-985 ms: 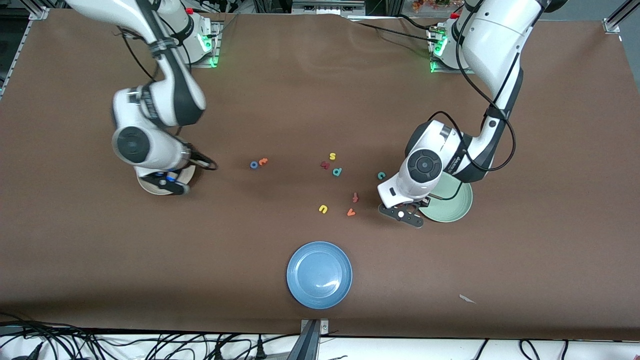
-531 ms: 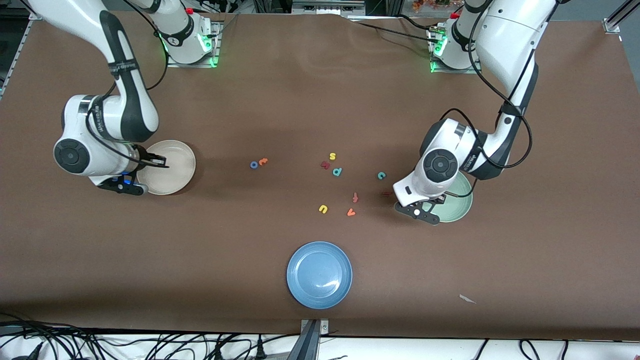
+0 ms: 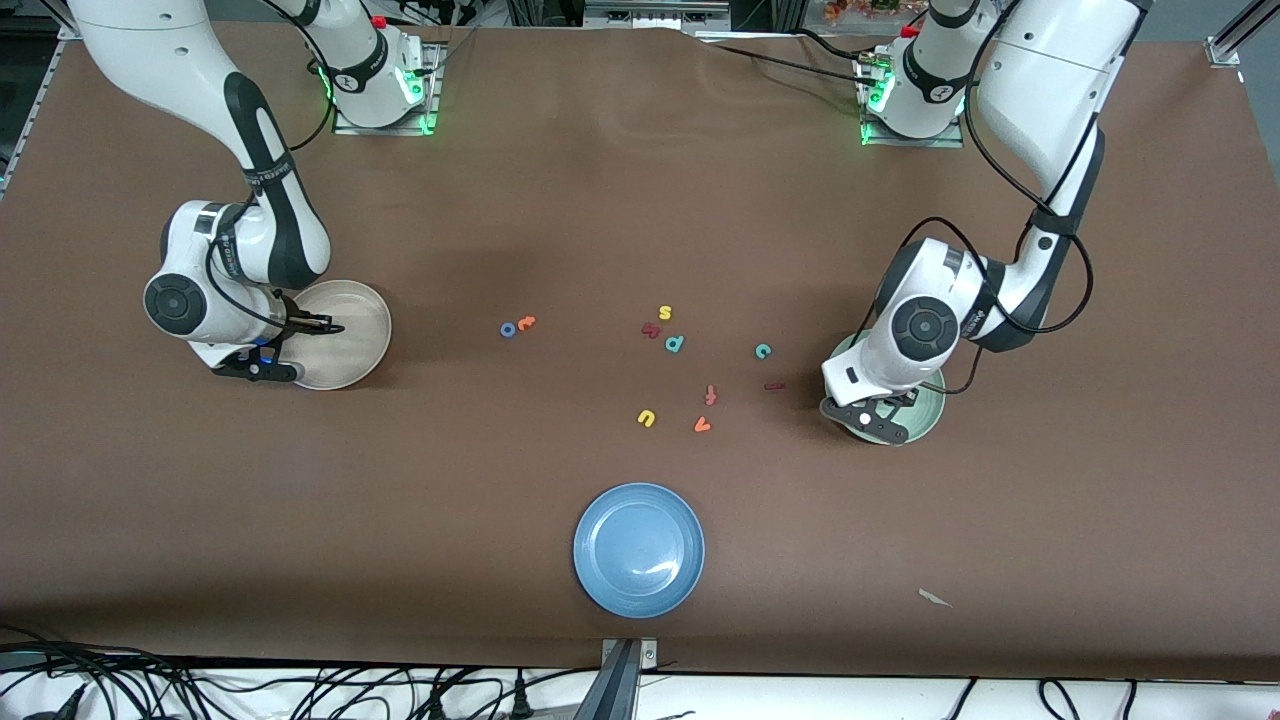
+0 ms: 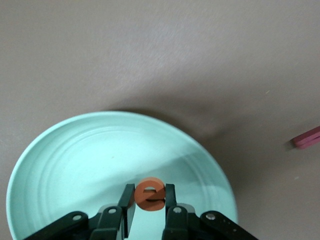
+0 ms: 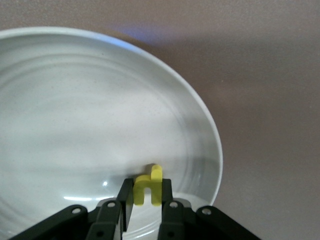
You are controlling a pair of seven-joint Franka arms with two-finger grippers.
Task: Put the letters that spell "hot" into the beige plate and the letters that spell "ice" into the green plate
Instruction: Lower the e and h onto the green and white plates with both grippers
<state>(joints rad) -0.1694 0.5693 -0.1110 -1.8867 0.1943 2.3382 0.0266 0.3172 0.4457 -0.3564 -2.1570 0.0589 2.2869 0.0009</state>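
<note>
Left gripper (image 4: 149, 216) jaws pinching orange foam e (image 4: 150, 194) over ridged green plate (image 4: 65, 165); right gripper (image 5: 146, 212) jaws pinching yellow h (image 5: 148, 187) over glossy beige plate (image 5: 75, 110).

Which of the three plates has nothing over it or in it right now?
The blue plate, nearest the front camera. The beige plate and green plate each have an end effector holding a letter over them.

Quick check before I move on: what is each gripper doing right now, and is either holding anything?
Left gripper: shut on the orange e, over the green plate.
Right gripper: shut on the yellow h, over the beige plate.
</note>
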